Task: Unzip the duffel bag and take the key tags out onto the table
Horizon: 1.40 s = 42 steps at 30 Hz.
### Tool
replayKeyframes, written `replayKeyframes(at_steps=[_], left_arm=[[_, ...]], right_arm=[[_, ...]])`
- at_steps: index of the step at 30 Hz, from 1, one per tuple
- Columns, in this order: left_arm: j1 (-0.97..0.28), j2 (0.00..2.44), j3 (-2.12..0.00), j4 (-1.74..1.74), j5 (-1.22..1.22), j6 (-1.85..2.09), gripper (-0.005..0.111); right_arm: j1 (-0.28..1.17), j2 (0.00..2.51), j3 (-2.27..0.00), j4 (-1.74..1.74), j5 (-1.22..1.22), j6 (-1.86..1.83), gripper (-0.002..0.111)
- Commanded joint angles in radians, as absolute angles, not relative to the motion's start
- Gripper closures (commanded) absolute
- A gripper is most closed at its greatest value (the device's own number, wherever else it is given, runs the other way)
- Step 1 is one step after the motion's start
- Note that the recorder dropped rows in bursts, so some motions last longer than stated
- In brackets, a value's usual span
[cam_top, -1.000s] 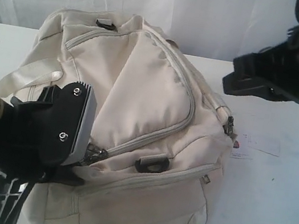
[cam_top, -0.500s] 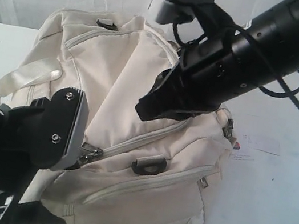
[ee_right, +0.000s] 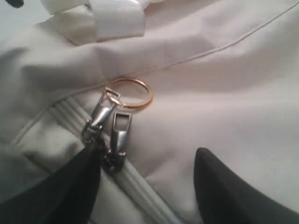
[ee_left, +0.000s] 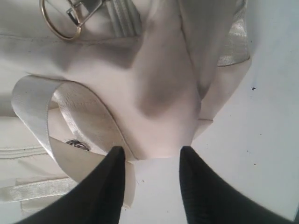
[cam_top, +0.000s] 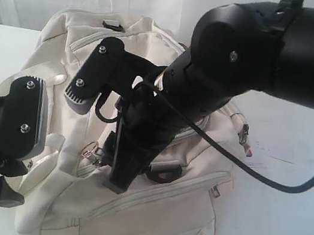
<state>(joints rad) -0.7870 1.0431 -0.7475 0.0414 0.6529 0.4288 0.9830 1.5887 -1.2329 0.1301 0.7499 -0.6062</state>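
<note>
On table (cam_top: 284, 225), toward its far edge: duffel bag (cam_top: 146, 213), zipper closed. Right gripper (ee_right: 149, 150) claw apart over two metal zipper pulls (ee_right: 110, 126) with gold ring (ee_right: 148, 95), one finger just beside pulls. Left gripper (ee_left: 152, 149) claw apart, empty, at bag's edge near webbing handle (ee_left: 32, 107).

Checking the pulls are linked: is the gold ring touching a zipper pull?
Touching. The right wrist view shows the gold ring threaded through the eye of one zipper pull.

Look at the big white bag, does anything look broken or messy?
Nothing looks broken or spilled. The cream-white fabric duffel bag is slumped and creased. Its two silver metal zipper pulls sit together, one carrying a gold ring. A small white card lies on the white table beside it.
</note>
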Motion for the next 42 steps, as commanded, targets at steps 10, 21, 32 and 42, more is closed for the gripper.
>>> replayKeyframes(at_steps=[10, 21, 32, 42], left_arm=[[-0.787, 1.037, -0.732, 0.036, 0.65, 0.419, 0.064], [-0.787, 1.035, -0.732, 0.034, 0.65, 0.419, 0.064], [-0.787, 1.035, -0.732, 0.034, 0.65, 0.419, 0.064], [-0.787, 1.035, -0.732, 0.034, 0.65, 0.419, 0.064]], right_arm=[[1.011, 1.616, -1.236, 0.122, 0.694, -0.57, 0.053], [1.047, 1.662, -1.236, 0.101, 0.699, -0.567, 0.069], [1.047, 1.629, -1.236, 0.094, 0.74, -0.564, 0.091], [1.047, 1.578, -1.236, 0.074, 0.76, -0.562, 0.108]])
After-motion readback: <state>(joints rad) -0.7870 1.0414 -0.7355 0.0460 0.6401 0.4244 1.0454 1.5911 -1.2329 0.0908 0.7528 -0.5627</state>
